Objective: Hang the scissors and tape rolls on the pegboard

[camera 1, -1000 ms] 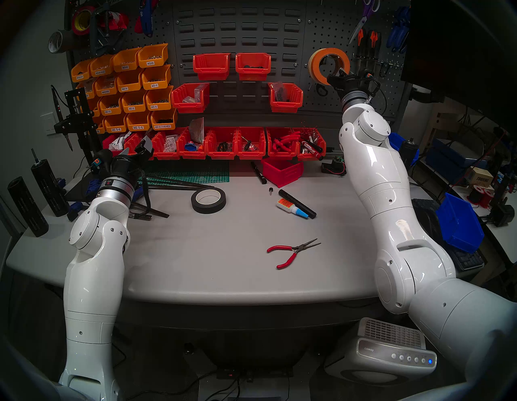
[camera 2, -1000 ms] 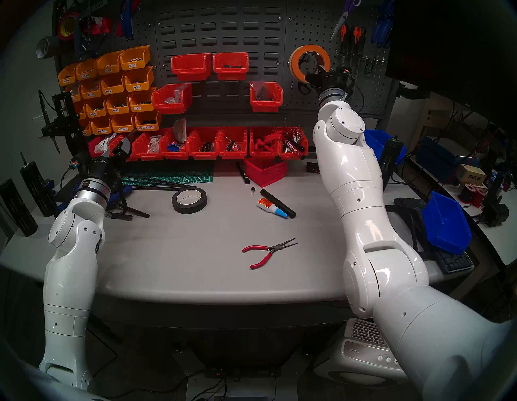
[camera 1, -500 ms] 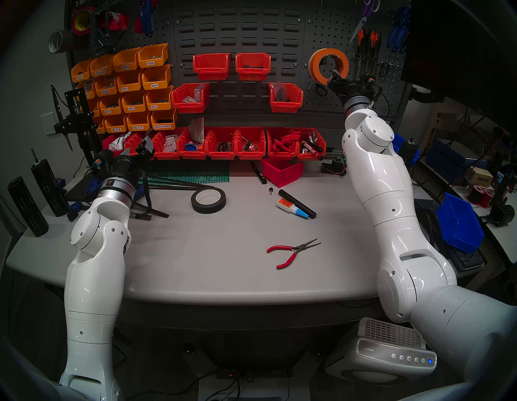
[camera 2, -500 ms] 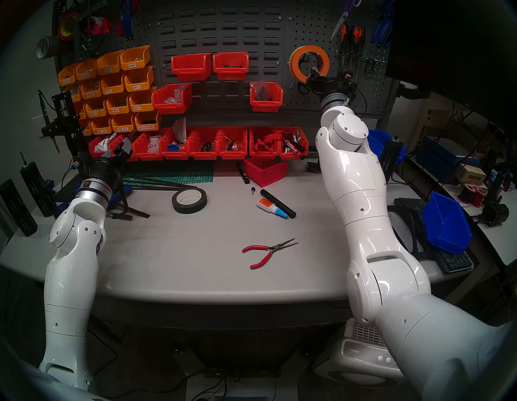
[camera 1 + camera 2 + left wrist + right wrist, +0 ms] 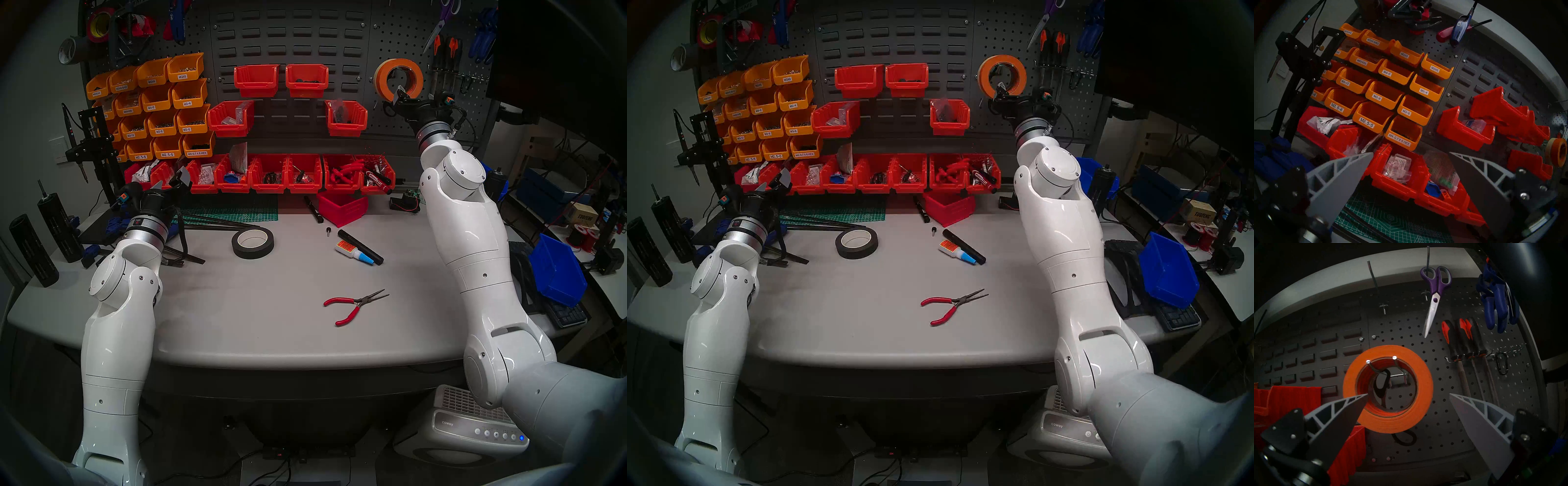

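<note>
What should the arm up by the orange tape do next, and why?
Probably pull straight back from the pegboard. The orange tape roll hangs on a two-pronged wire hook, and the right gripper is open with one fingertip at the roll's core, so backing out squarely should avoid snagging it.

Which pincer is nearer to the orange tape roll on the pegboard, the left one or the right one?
Right. The right pincer is open just in front of the orange tape roll, which hangs on a wire hook. The left pincer is far away, by the red bins.
</note>
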Robot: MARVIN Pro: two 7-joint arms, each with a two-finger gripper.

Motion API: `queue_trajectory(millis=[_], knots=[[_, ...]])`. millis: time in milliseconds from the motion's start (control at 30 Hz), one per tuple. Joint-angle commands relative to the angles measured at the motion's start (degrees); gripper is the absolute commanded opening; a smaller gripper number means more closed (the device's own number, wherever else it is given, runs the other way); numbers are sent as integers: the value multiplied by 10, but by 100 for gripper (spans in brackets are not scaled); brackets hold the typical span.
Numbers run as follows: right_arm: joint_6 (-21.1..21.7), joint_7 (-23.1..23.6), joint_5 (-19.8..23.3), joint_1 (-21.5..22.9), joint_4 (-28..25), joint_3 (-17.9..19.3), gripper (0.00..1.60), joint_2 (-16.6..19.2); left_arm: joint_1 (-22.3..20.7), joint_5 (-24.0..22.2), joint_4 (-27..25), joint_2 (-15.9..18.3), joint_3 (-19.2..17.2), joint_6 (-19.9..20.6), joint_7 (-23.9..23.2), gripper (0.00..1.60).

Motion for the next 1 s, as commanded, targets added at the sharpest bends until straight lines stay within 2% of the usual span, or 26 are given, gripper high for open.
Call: queue_trajectory(millis=[0, 233, 267, 467, 500, 533, 567, 633, 667, 700, 733, 800, 867, 967], knots=[[-18, 35, -2, -24, -59, -18, 160, 11, -35, 0, -10, 4, 5, -4, -4, 160], [-27, 49, 2, -84, -108, -21, 160, 22, -45, 2, 1, 5, 13, -4, 1, 160], [-27, 53, 3, -104, -124, -21, 160, 27, -49, 3, 4, 6, 14, -5, 2, 160], [-34, 63, 3, -141, -148, -23, 160, 34, -58, 9, 9, 10, 17, -7, 5, 160], [-32, 63, 5, -157, -170, -23, 160, 36, -59, 11, 10, 11, 18, -7, 5, 160], [-38, 67, 4, -155, -156, -25, 160, 34, -61, 12, 11, 11, 19, -7, 6, 160], [-39, 73, 7, -175, -178, -27, 160, 36, -63, 21, 13, 15, 23, -7, 5, 160], [-44, 78, 5, -179, -176, -30, 160, 37, -65, 25, 15, 17, 25, -8, 5, 160], [-38, 77, 8, -208, -223, -29, 160, 43, -67, 31, 17, 19, 27, -9, 5, 160], [-49, 85, 7, -195, -189, -35, 160, 39, -68, 35, 18, 20, 29, -10, 5, 160], [-49, 85, 7, -195, -189, -35, 160, 39, -68, 35, 18, 20, 29, -10, 5, 160], [-48, 90, 5, -234, -235, -38, 160, 50, -74, 44, 24, 22, 34, -11, 5, 160], [-54, 94, 5, -235, -221, -42, 160, 47, -76, 46, 27, 23, 35, -11, 6, 160], [-57, 98, 1, -267, -244, -50, 160, 57, -83, 53, 33, 24, 40, -13, 6, 160]])
